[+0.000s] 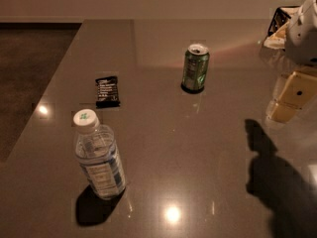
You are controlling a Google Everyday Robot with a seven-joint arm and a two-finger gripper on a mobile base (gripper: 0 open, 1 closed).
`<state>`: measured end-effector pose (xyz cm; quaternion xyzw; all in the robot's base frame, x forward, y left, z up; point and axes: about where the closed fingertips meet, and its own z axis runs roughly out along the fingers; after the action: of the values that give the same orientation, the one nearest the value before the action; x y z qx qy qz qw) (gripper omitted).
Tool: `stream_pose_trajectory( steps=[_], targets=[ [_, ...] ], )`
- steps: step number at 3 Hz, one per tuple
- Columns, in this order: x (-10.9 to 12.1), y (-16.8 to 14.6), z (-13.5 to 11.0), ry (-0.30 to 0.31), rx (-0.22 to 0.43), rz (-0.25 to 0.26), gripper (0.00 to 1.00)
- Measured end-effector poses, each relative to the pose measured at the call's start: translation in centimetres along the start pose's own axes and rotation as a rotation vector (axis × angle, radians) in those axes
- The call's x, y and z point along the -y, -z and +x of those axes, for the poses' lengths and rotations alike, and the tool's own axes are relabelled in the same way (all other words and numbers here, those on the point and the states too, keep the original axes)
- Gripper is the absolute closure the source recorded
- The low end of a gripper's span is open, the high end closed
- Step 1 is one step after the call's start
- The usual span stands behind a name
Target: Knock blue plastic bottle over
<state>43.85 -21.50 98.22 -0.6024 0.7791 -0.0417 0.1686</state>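
At the far right edge of the scene, the cream-coloured two-finger gripper [286, 105] hangs well above the glossy grey table [198, 148], under the white arm [304, 29]; whether it is open or closed I cannot tell. Its dark shadow [277, 177] falls on the near right of the tabletop. Left of the gripper and further back stands an opened green drink can [195, 68]. Further left lies a flat black snack packet [107, 90]. The small clear ribbed plastic bottle [99, 160], with a white cap and blue-and-white label, stands upright at the near left, well apart from the gripper.
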Motion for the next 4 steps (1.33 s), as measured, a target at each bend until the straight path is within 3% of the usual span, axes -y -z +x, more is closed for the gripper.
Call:
stream_pose_trajectory(
  steps=[1,2,4],
  targets=[
    [0.0,0.0,0.0,0.0,0.0,0.0,0.0],
    [-2.3,-1.6,-1.4,0.029,0.116,-0.055,0.0],
    [-6.4,-3.8,-6.0,0.036,0.416,-0.135,0.0]
  ],
)
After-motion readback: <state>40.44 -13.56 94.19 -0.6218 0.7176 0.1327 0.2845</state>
